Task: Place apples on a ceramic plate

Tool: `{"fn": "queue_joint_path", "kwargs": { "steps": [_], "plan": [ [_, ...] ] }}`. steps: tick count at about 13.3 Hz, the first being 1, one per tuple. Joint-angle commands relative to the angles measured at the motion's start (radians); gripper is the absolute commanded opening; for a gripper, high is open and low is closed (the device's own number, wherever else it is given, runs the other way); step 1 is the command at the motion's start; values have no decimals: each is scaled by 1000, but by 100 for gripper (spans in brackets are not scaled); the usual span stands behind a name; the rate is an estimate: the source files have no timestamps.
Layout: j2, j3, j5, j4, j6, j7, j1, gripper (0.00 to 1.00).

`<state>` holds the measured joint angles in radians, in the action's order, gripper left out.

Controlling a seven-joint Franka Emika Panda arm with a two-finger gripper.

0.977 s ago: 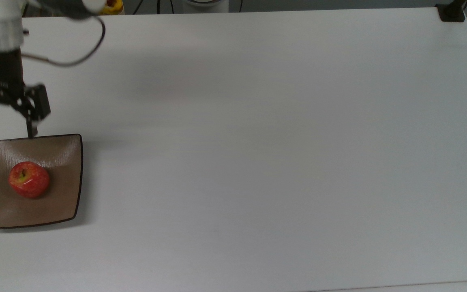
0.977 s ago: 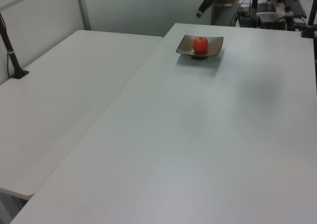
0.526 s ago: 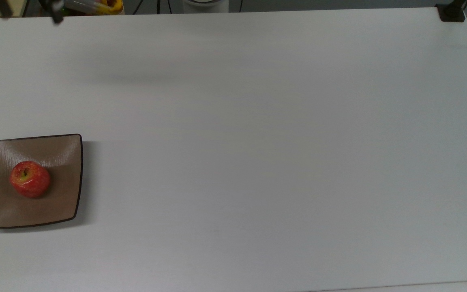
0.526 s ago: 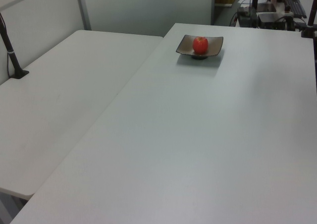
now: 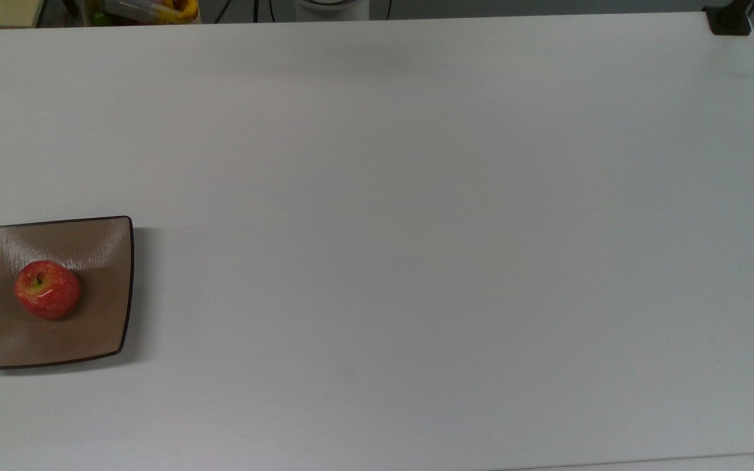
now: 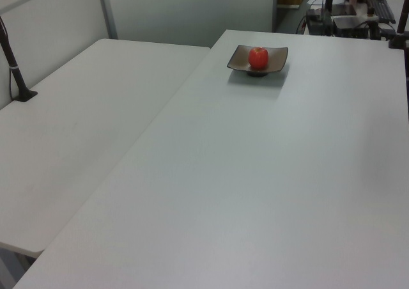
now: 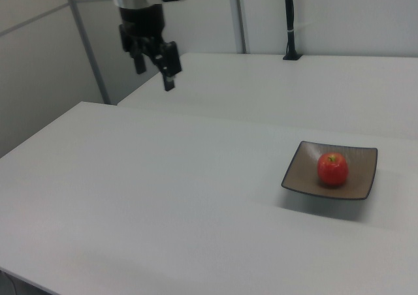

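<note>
A: Start with the big thing. What carries everything?

B: A broad white surface [image 5: 416, 229], bare across most of its width. Above it in the right view the arm hangs high, well apart from the fruit, and the tool [image 7: 153, 68] at its end points down with its two fingers spread and nothing between them.

A: And the ceramic plate?

B: The ceramic plate [image 5: 99, 314] sits at the top view's left edge, square, glossy tan-brown with a thin dark rim. In the left view the plate [image 6: 238, 57] is at the far end; in the right view it [image 7: 300, 171] is on the right view's right. It looks hard and brittle, so I'd judge it chips if knocked.

A: The apple?

B: The apple [image 5: 47, 289] rests on the plate, a little toward the top view's left of its middle, stem up. It shows red in the left view [image 6: 258, 57] and the right view [image 7: 332, 169]. The task looks done.

A: How would it handle?

B: Firm, light, waxy and round, I'd guess, so prone to slip or roll. Pinch across its widest girth, from above.
</note>
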<state>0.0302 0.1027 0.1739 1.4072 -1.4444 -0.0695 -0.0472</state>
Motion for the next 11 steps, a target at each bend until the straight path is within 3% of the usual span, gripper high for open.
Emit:
{"fn": "queue_joint_path", "kwargs": {
  "steps": [1,4,8,11],
  "plan": [
    [22,-136,-74,88,-17,-59,21,100],
    [22,-161,-140,165,-83,-49,78,100],
    [17,-147,-143,214,-221,61,90,100],
    [10,-132,-139,210,-241,137,89,100]
  ]
}}
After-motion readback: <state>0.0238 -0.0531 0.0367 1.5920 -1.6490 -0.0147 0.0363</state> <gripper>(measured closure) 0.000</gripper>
